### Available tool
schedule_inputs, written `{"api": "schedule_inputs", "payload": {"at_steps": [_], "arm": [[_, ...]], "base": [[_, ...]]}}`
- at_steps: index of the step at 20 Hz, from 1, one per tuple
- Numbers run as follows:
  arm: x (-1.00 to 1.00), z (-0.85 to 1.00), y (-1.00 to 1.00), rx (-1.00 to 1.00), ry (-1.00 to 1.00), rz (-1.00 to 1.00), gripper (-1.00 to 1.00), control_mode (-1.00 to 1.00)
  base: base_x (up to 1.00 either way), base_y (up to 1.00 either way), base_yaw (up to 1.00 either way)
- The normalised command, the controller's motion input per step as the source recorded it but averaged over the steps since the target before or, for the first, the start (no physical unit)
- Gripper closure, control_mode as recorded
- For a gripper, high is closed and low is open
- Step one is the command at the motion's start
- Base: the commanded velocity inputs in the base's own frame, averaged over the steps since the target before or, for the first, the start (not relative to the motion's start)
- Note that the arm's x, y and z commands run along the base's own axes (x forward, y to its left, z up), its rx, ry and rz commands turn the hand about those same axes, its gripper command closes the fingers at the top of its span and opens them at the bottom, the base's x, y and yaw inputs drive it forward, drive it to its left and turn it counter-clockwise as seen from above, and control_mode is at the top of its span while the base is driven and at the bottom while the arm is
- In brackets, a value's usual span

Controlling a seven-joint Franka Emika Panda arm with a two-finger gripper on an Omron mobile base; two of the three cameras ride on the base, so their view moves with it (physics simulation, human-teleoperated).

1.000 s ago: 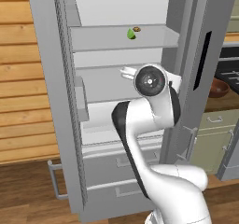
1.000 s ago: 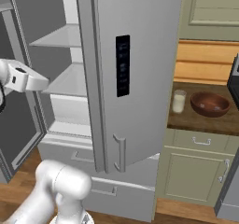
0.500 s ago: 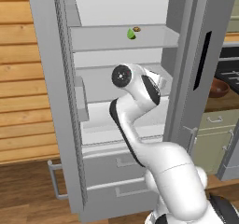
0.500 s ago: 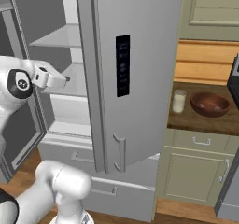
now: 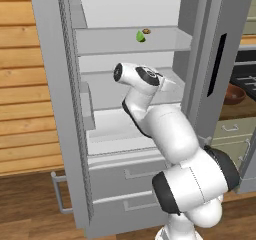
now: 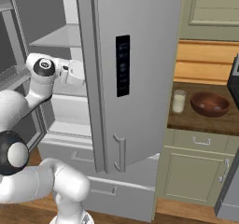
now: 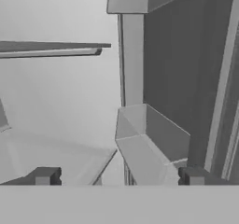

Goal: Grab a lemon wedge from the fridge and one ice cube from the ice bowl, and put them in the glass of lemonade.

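I am reaching into the grey fridge point(image 5: 200, 59), my gripper point(image 7: 116, 176) spread wide and holding nothing, while the tiny lime-green lemon wedge point(image 5: 141, 36) is lying on the upper shelf point(image 5: 115, 41).

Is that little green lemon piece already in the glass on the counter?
No, the lemon wedge sits on the fridge's upper shelf, far from the glass of lemonade.

One fridge point(image 5: 65, 109), left door open, two bare shelves visible inside and two lower drawers. One lemon wedge point(image 5: 141, 36) on the upper shelf with one small brown item point(image 5: 147, 31) beside it. One glass of lemonade point(image 6: 178, 101) and one ice bowl point(image 6: 209, 104) on the counter point(image 6: 196, 120)
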Motion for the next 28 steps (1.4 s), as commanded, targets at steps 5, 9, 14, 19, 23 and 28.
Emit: {"api": "schedule_inputs", "payload": {"at_steps": [5, 9, 14, 19, 23, 28], "arm": [[0.02, -0.10, -1.00, 0.00, 0.04, -0.61, -1.00, -1.00], [-0.10, -0.16, -1.00, 0.00, 0.00, -0.54, -1.00, -1.00], [-0.35, -0.05, -1.00, 0.00, 0.00, -0.43, -1.00, -1.00], [-0.67, 0.00, -1.00, 0.00, 0.00, -0.30, -1.00, -1.00], [-0.99, 0.00, -1.00, 0.00, -0.07, -0.18, -1.00, -1.00], [-1.00, 0.06, -0.63, 0.00, -0.21, -0.05, -1.00, -1.00]], "base": [[0.00, 0.00, 0.00], [0.00, 0.00, 0.00], [0.00, 0.00, 0.00], [0.00, 0.00, 0.00], [0.00, 0.00, 0.00], [0.00, 0.00, 0.00]]}}
